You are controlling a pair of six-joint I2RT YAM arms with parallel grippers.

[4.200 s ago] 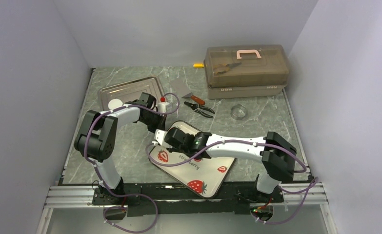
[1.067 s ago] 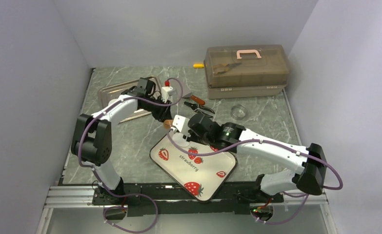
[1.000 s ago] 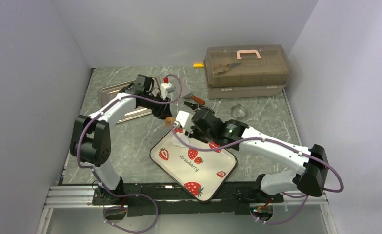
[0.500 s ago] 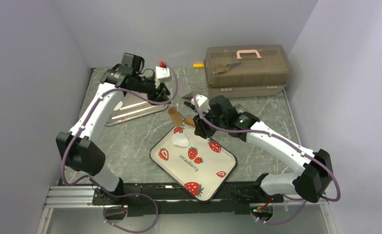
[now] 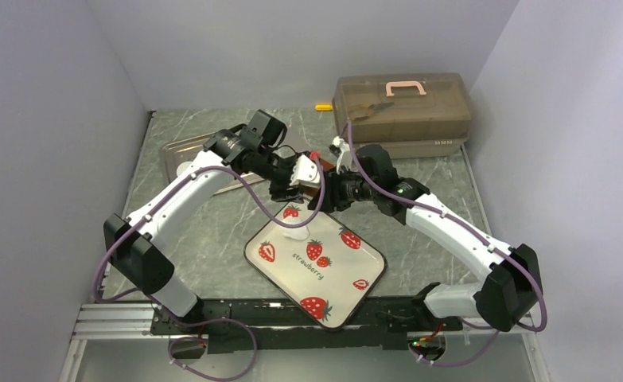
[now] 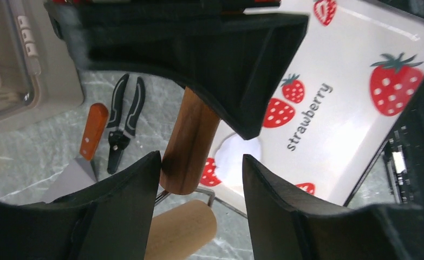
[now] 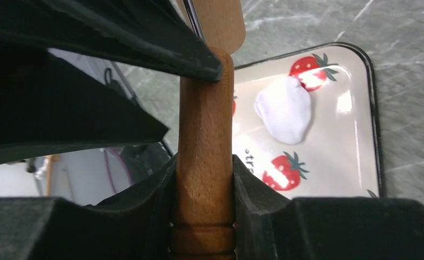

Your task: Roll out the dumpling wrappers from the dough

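A: Where does the dough sit?

B: On the strawberry plate (image 5: 340, 269), the thing closest to my bases. The dough (image 5: 296, 233) lies toward the plate's far corner, just beside a printed strawberry. It is a flattish white patch with a ragged outline, and nothing touches it.

A: And your grippers?

B: Both hang about that far corner. My right gripper (image 7: 203, 162) is clamped on the brown handle of the roller (image 6: 190, 141). My left gripper (image 6: 200, 162) stands open around the handle's free end. The wood rests against one finger with a gap at the other, so I count that as no grip. The pale barrel (image 6: 180, 233), on its wire bracket, sits just off that end.

A: What makes the next bit go well?

B: I judge the roller is being handed from my right gripper to my left. I'd close the left fingers on the handle, open the right ones and draw them off, then lower the barrel level onto the middle of the dough. I'd use light pressure and stroke from the centre outward, changing direction, or the patch grows long instead of round. The plate may slide on the counter (image 5: 212, 231), so my right gripper could steady its rim. Soft dough can also cling to the wood and lift.

A: Anything beyond to mind?

B: Shears (image 6: 120, 124) and a scraper (image 6: 93, 130) lie just past the plate, and the toolbox (image 5: 402, 107) stands at the back. I'd keep my arms off them.
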